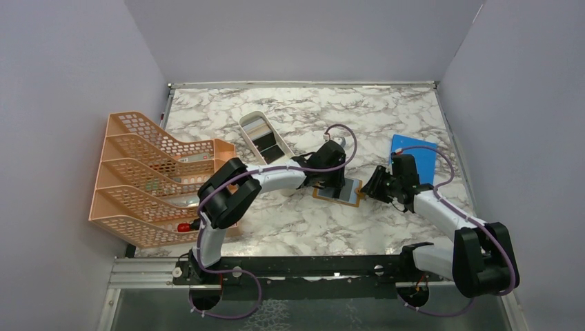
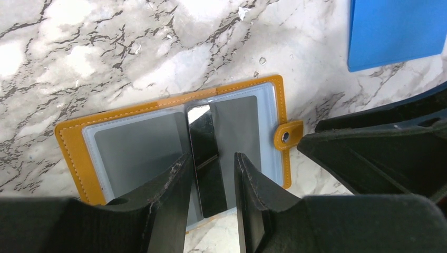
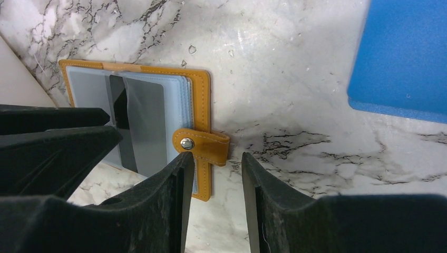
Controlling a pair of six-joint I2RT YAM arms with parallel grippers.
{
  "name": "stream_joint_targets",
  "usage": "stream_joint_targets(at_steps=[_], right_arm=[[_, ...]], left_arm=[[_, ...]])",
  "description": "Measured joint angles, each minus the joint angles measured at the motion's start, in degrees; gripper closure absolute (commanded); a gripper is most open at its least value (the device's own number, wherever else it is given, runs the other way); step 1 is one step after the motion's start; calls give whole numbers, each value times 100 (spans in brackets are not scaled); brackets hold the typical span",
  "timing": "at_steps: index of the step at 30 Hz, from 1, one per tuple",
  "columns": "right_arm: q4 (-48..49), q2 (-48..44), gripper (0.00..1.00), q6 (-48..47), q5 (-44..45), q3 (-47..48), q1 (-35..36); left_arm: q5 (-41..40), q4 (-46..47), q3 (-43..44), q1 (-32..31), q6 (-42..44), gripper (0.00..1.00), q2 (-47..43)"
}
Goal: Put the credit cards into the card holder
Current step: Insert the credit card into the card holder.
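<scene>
The left claw (image 2: 212, 158) is part open and empty above a thin black plastic credit card (image 2: 203, 132). The card's long side is pointing straight away, into the open orange-tan leather card holder (image 2: 71, 150) lying on the marble worktop (image 2: 105, 52). The right claw (image 3: 213, 158) is hovering open and empty beside the snap tab (image 3: 203, 145).

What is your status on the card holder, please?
Left gripper part open above black card, over open card holder. Right gripper open by snap tab. Nothing in the way.
</scene>
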Motion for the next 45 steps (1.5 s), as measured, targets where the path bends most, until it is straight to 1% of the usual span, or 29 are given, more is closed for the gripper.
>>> stream_joint_targets(at_steps=[12,16,25,30,34,37,42,45], right_arm=[[39,105,57,-2,-11,0,0],[107,190,59,-2,-20,-2,0],[352,380,59,-4,-50,24,0],[262,586,59,-136,166,284,0],[52,595,56,-219,313,562,0],[-144,466,56,-269,363,752,0],[-409,-72,55,-304,236,793,0],[-490,-348,54,-304,74,752,0]], left_arm=[[17,28,85,-33,22,62,190],[55,26,125,-87,9,62,201],[306,212,208,-245,-249,62,302],[444,439,168,-245,-442,62,306],[549,636,-20,-245,-588,62,306],[562,634,-39,-243,-603,62,291],[446,380,-37,-201,-428,63,61],[297,247,-55,-162,-278,67,-188]])
